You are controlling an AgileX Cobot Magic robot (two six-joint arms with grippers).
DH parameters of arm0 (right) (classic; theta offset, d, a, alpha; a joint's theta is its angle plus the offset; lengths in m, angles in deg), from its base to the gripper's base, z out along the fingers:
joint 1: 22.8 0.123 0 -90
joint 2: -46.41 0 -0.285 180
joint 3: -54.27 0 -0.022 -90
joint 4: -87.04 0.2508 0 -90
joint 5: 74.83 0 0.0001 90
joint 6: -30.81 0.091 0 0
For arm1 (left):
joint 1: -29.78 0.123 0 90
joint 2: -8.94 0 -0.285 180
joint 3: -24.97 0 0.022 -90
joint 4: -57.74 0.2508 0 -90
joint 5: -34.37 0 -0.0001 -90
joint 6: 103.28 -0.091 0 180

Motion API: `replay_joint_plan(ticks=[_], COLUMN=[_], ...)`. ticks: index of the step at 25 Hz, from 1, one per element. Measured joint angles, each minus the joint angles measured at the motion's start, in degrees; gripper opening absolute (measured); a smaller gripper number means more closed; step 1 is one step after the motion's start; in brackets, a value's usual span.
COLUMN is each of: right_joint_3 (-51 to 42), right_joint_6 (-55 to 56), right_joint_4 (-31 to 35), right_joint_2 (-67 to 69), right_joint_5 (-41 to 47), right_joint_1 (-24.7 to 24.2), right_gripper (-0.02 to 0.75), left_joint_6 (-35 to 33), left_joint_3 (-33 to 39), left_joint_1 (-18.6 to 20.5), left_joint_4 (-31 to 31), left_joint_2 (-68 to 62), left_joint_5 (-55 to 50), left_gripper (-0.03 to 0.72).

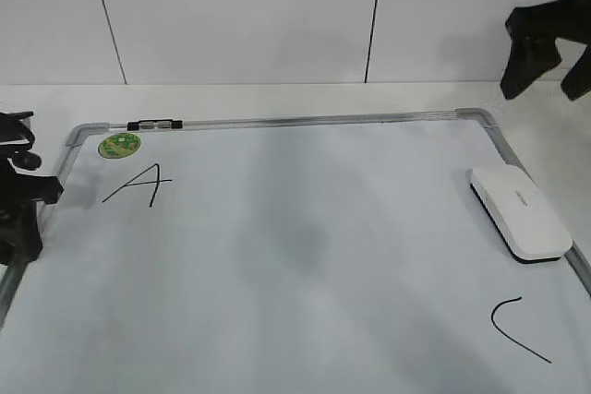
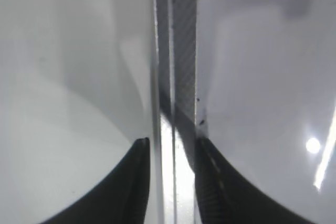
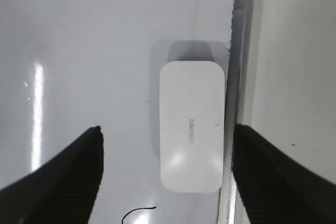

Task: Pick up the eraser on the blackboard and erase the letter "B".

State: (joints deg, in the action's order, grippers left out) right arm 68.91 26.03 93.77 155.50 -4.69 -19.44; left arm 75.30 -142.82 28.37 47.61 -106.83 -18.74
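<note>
Above the board's right edge the right gripper (image 3: 165, 174) hangs with jaws spread wide, framing the eraser (image 3: 191, 124), which lies flat against the frame of the blackboard (image 1: 305, 120). Withdrawing looks the step in hand — next, a move clear of the board. No "B" shows. The left gripper (image 2: 170, 182) sits narrow at the left frame — around the rail.

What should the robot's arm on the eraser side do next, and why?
Probably draw the right gripper back from the eraser. Its jaws stand wide open, empty, on either side of the eraser, which lies flat on the blackboard beside the frame. No "B" shows on the board; the left gripper sits at the left frame.
</note>
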Motion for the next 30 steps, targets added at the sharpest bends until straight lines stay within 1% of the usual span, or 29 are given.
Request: replay_joint_plan(ticks=[2, 4, 8, 13, 16, 20, 26, 30], right_joint_3=[0.0, 0.0, 0.0, -1.5, -6.3, -15.6, -28.7, -34.5], right_joint_6=[0.3, 0.5, 0.5, 0.8, 1.2, 1.3, 1.4, 1.5], right_joint_4=[0.4, 0.6, 1.4, 4.0, 4.5, 4.9, 5.0, 5.0], right_joint_2=[-2.2, -4.4, -9.5, -17.2, -23.3, -32.7, -50.1, -62.2], right_joint_5=[0.1, 0.1, 0.4, 0.8, 1.1, 1.5, 1.8, 2.0], right_joint_1=[0.0, 0.0, 0.0, 0.0, 0.0, 0.0, 0.0, 0.0], right_gripper=[0.587, 0.587, 0.587, 0.587, 0.586, 0.586, 0.586, 0.585], left_joint_6=[0.0, 0.0, -0.1, -0.1, -0.1, -0.1, -0.1, -0.1], left_joint_3=[0.1, 0.2, 0.3, 0.3, 0.3, 0.5, 0.8, 3.2], left_joint_1=[0.0, 0.0, 0.0, 0.0, 0.0, 0.0, 0.0, 0.0], left_joint_4=[-0.5, -0.6, -0.4, 0.2, 1.6, 3.0, 3.2, 3.2], left_joint_2=[0.0, 0.1, 2.8, 8.0, 11.2, 16.4, 28.5, 40.7], left_joint_5=[-0.6, -0.8, -1.2, -5.9, -10.6, -15.3, -16.2, -17.0], left_gripper=[0.250, 0.260, 0.266, 0.267, 0.267, 0.267, 0.267, 0.252])
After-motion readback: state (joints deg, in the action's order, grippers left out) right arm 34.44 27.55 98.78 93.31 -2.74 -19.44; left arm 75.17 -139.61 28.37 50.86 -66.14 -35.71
